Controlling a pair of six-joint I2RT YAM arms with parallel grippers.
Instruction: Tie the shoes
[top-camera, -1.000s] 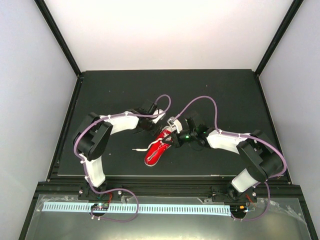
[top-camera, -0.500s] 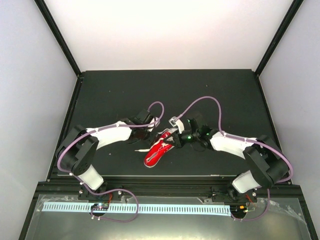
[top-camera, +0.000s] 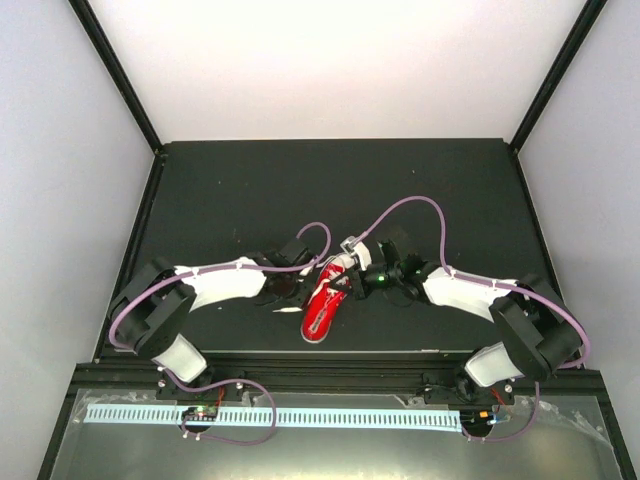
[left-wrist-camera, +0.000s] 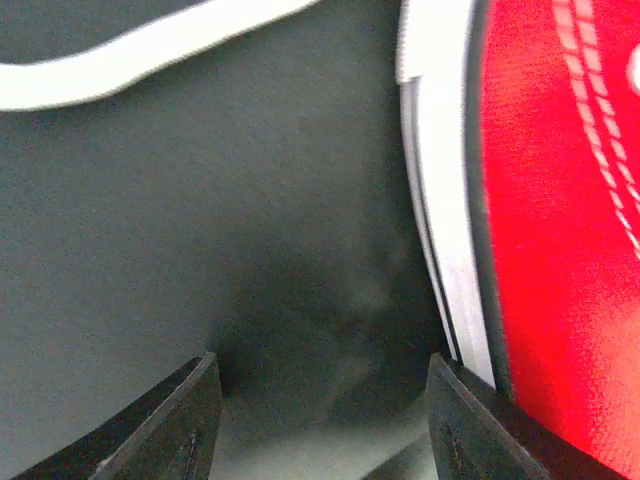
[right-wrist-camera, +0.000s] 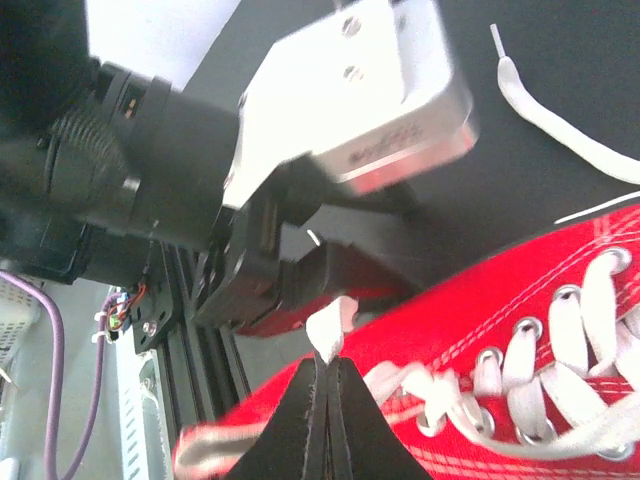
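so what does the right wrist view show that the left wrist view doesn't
Only right wrist: the right gripper shut on a lace, plus the eyelets and lacing on top. Only left wrist: the left gripper open over bare mat, close beside the white sole edge. Both: the red shoe and some loose lace lying on the mat.

Top view bright and even, the white back wall (top-camera: 340, 70) nearly washed out, the black counter (top-camera: 420, 190) matte with soft shadows under the arms. Left wrist is blurry all over, lace (left-wrist-camera: 130, 60) smeared, dark shadow pooling beside the red shoe (left-wrist-camera: 560, 250). Right wrist: metal bracket (right-wrist-camera: 360, 110) glaring white and slightly soft, shoe eyelets crisp
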